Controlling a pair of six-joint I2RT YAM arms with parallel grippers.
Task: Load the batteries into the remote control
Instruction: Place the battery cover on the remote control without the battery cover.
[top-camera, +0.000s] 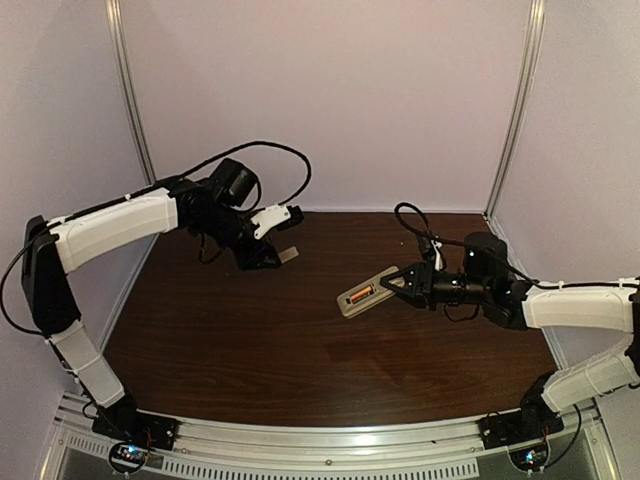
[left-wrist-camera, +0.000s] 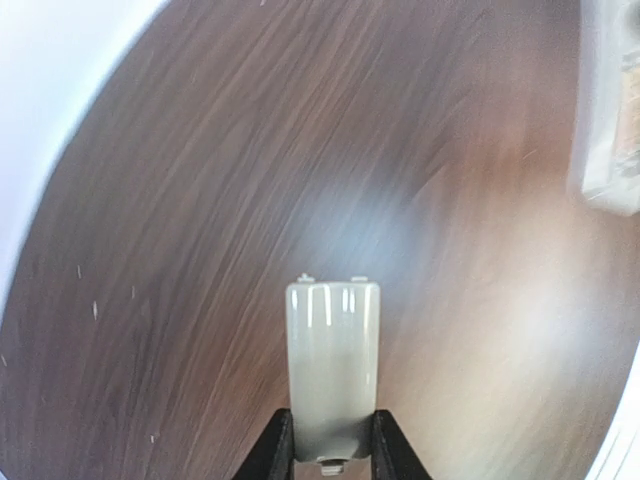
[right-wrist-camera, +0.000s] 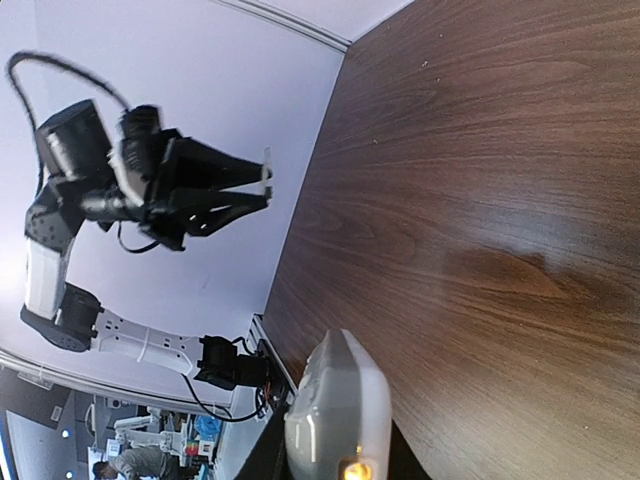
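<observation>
My right gripper (top-camera: 397, 283) is shut on one end of the remote control (top-camera: 362, 293) and holds it above the middle of the table, back side up. An orange battery (top-camera: 362, 291) lies in its open compartment. In the right wrist view the remote control (right-wrist-camera: 338, 405) fills the gap between the jaws of my right gripper (right-wrist-camera: 335, 455), with an orange glint (right-wrist-camera: 355, 468) at its near end. My left gripper (left-wrist-camera: 333, 430) is shut on a small grey-beige battery cover (left-wrist-camera: 333, 365), tabs pointing away. From above, that cover (top-camera: 289, 254) hangs over the back left of the table.
The dark wood table (top-camera: 300, 350) is walled by pale panels (top-camera: 330, 90) behind and at both sides. A metal rail (top-camera: 320, 440) with the arm bases runs along the near edge. The remote (left-wrist-camera: 612, 120) shows blurred at the upper right of the left wrist view.
</observation>
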